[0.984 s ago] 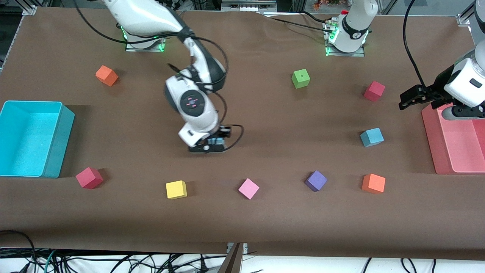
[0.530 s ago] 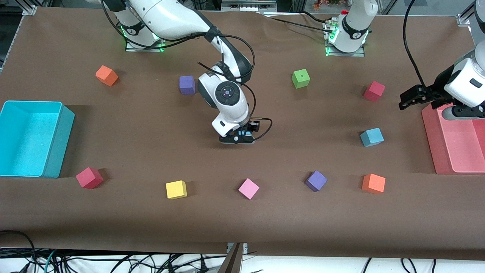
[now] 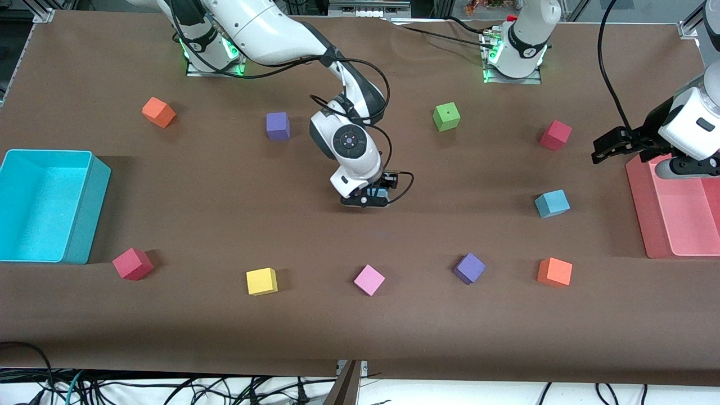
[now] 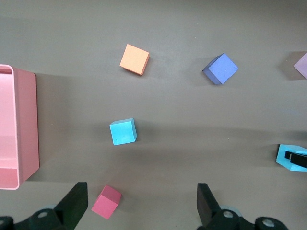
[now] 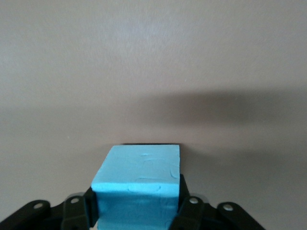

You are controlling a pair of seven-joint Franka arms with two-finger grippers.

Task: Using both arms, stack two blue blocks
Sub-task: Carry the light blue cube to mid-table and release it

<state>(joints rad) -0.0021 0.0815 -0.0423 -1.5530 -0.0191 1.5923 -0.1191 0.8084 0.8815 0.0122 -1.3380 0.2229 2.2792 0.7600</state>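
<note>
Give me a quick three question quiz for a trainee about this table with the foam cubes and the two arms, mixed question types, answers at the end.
1. True or false: the right gripper is shut on a light sky-blue foam cube.
2. Multiple choice: the left gripper hangs open over A) the cyan plastic bin, B) the table by the pink plastic tray, C) the yellow cube.
3. Fill in: the other sky-blue foam cube sits on the table between the red cube and the ___ cube.

Key: 1 true; 2 B; 3 orange.
</note>
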